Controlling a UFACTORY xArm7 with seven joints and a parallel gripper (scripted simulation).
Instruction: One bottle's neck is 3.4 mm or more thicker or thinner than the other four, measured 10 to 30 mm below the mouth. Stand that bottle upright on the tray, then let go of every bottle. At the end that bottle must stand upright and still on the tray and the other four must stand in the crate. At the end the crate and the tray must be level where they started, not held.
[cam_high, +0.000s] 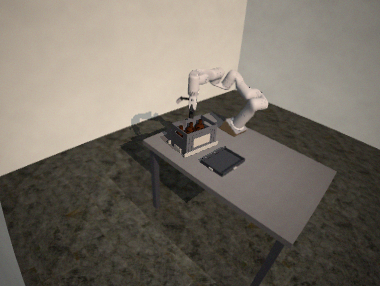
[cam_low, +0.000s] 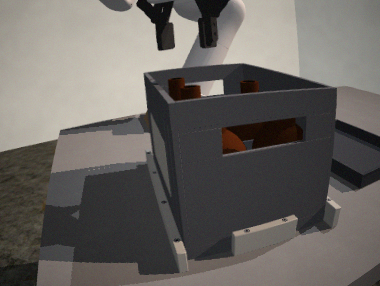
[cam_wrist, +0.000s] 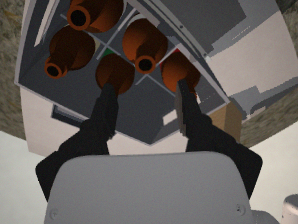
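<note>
The grey crate (cam_high: 181, 141) (cam_low: 250, 185) (cam_wrist: 39, 75) stands level on the table. In the wrist view it holds brown bottles: one (cam_wrist: 102, 15) at the top, one (cam_wrist: 72, 47) at left, one (cam_wrist: 145, 42) in the middle, and others (cam_wrist: 115, 70) (cam_wrist: 180, 70) with necks hidden behind the fingers. Necks (cam_low: 176, 89) (cam_low: 190, 93) (cam_low: 249, 87) show over the crate wall. Neck thickness cannot be compared reliably here. The black tray (cam_high: 222, 161) (cam_low: 362, 152) lies flat beside the crate with nothing on it. My gripper (cam_high: 191, 116) (cam_low: 187, 41) (cam_wrist: 145, 92) is open and empty above the crate rim.
Pale strips (cam_high: 201, 149) (cam_low: 265, 236) edge the crate's base on the table (cam_high: 280, 185). The crate walls rise around the bottles, with a handle opening (cam_low: 250, 142) in one end. A brown block (cam_high: 229, 128) (cam_wrist: 227, 125) is at the arm's base.
</note>
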